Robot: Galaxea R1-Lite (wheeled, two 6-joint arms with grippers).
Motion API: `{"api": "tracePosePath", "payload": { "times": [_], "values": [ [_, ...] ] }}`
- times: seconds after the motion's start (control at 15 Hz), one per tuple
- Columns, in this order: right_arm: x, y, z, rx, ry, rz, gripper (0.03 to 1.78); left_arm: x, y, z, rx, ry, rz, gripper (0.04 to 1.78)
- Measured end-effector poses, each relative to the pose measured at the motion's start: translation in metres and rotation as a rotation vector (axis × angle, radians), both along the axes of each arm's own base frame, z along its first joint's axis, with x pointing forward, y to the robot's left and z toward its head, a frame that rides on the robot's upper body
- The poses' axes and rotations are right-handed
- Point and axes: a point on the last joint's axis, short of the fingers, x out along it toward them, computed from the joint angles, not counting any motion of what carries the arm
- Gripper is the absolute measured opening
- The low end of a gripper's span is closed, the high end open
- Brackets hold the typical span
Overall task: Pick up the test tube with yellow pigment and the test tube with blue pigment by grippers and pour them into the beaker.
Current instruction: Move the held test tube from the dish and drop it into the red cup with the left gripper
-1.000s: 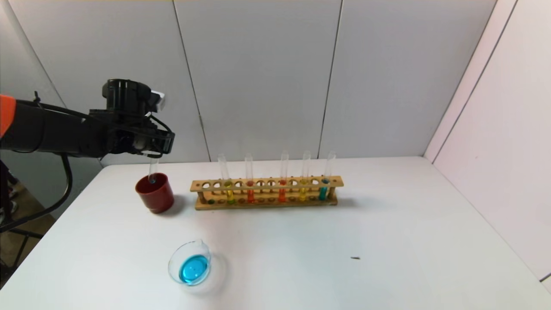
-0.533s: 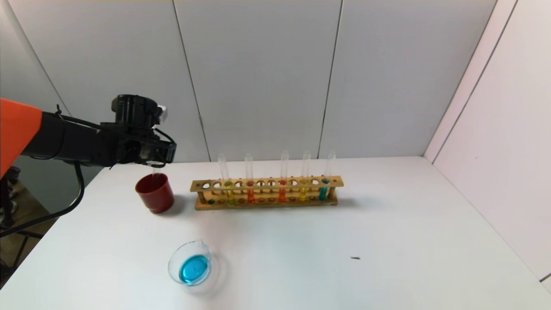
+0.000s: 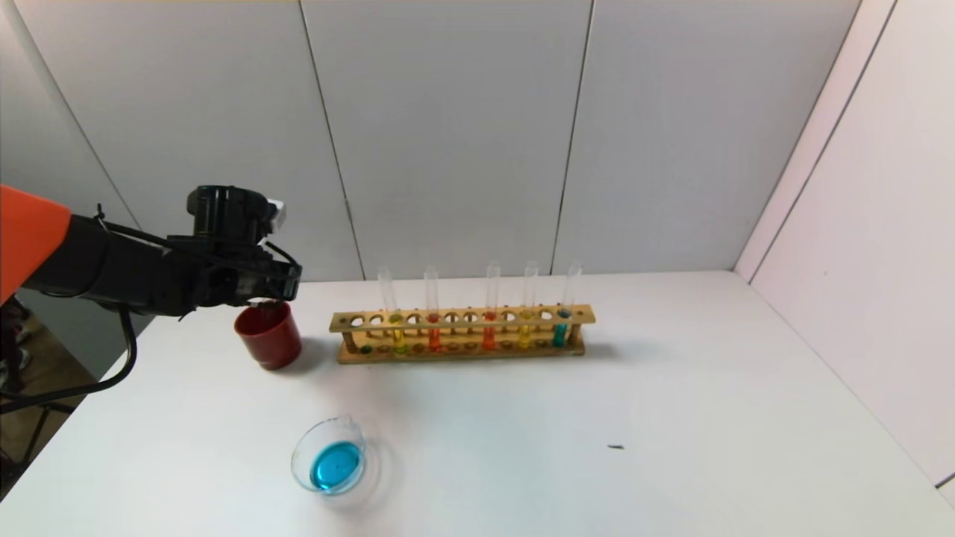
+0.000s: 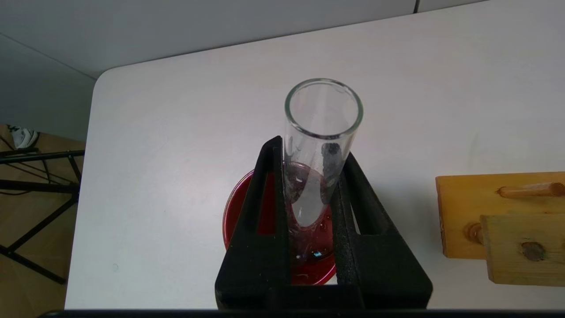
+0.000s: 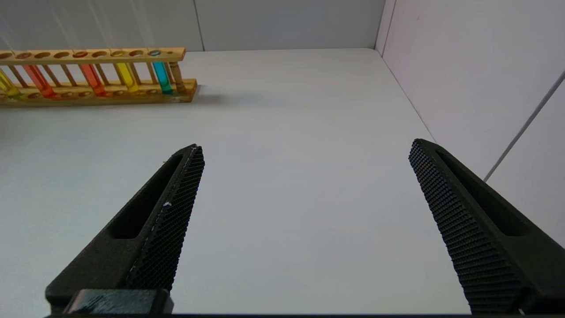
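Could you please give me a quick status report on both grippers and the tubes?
Left gripper shut on emptied test tube, its bottom inside the red cup. Right gripper open, idle above table. Beaker holds blue liquid. Nothing obstructing.

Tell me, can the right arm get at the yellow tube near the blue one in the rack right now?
Probably yes: the right gripper is open and empty, bare table lies before it, and the yellow tube stands upright in the rack with its top exposed.
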Motion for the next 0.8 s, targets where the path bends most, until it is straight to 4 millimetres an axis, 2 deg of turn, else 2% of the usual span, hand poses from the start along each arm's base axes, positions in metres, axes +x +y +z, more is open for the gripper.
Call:
{"api": "tracePosePath", "payload": {
  "times": [0.27, 0.4, 0.53, 0.8],
  "values": [
    [0.0, 0.0, 0.0, 0.0, 0.0, 0.0, 1.7, -0.007, 0.001, -0.007, 0.002, -0.003, 0.0, 0.33],
    [0.0, 0.0, 0.0, 0.0, 0.0, 0.0, 1.7, -0.011, 0.002, -0.009, 0.011, -0.004, -0.004, 0.44],
    [0.0, 0.0, 0.0, 0.0, 0.0, 0.0, 1.7, -0.013, 0.002, -0.008, 0.013, -0.022, -0.006, 0.64],
    [0.0, 0.0, 0.0, 0.0, 0.0, 0.0, 1.7, -0.024, 0.002, -0.009, 0.011, -0.027, -0.004, 1.31]
  ]
}}
